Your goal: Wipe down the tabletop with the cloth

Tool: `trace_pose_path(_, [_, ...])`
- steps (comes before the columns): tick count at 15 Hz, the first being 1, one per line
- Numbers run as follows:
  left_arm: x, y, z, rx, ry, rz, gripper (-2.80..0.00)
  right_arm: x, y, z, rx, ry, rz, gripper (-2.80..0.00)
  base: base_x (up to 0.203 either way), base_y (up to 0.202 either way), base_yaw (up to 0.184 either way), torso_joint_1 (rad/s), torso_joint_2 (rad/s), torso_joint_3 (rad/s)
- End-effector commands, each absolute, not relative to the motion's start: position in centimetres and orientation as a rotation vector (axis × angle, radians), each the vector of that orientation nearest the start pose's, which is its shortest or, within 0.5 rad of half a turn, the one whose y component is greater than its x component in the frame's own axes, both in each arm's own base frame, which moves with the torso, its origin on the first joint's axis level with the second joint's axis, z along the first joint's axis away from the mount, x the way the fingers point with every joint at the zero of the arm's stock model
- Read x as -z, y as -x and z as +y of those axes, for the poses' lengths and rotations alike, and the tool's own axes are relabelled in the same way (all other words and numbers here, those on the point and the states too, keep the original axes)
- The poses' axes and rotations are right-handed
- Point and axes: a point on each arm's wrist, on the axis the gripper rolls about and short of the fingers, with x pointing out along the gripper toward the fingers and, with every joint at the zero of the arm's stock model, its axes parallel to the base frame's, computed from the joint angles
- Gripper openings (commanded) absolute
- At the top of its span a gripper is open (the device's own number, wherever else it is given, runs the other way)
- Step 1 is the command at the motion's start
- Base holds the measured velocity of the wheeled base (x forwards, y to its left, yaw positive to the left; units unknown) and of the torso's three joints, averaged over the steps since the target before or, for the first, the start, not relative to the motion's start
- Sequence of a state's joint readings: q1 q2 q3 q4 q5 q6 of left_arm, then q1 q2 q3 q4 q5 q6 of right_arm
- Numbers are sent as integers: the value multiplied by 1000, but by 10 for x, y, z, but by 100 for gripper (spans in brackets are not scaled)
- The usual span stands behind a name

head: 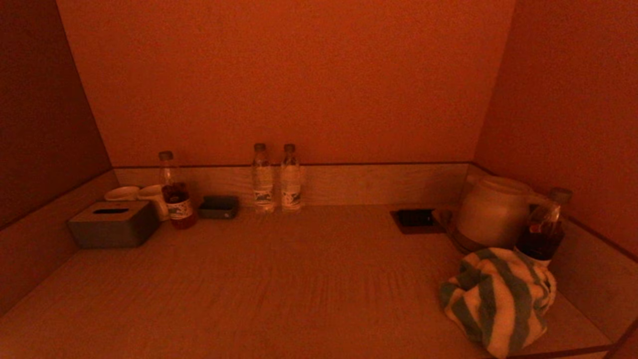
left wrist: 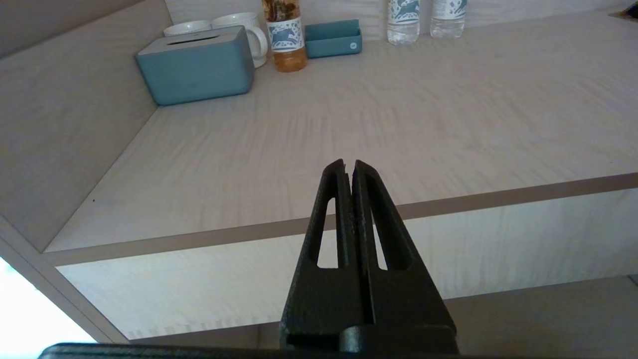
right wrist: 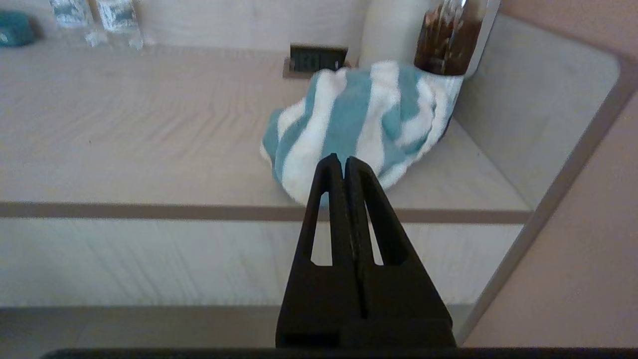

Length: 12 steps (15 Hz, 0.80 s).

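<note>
A crumpled teal-and-white striped cloth (head: 498, 299) lies at the front right corner of the wooden tabletop (head: 279, 289); it also shows in the right wrist view (right wrist: 359, 114). My right gripper (right wrist: 344, 160) is shut and empty, held off the table's front edge, short of the cloth. My left gripper (left wrist: 348, 164) is shut and empty, off the front edge on the left side. Neither gripper shows in the head view.
Behind the cloth stand a white kettle (head: 491, 209) and a dark drink bottle (head: 543, 229). A socket plate (head: 416, 219) lies in the table. At the back: two water bottles (head: 276, 177), a tea bottle (head: 174, 194), small tray (head: 219, 207), mugs (head: 134, 194), tissue box (head: 114, 224). Walls enclose three sides.
</note>
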<state>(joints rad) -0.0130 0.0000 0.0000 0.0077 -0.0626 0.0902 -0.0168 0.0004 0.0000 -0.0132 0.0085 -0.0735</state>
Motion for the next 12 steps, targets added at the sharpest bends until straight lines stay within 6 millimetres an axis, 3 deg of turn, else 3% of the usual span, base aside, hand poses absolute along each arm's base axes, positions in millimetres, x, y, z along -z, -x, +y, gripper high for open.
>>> trace_pose_path(1, [-75, 23, -1, 76, -90, 4, -280, -75, 23, 1, 9, 71, 0, -280, 0, 0, 0, 0, 0, 0])
trace_pose_path(12, [-75, 23, -1, 77, -90, 4, -280, -75, 23, 1, 14, 44, 0, -280, 0, 0, 0, 0, 0, 0])
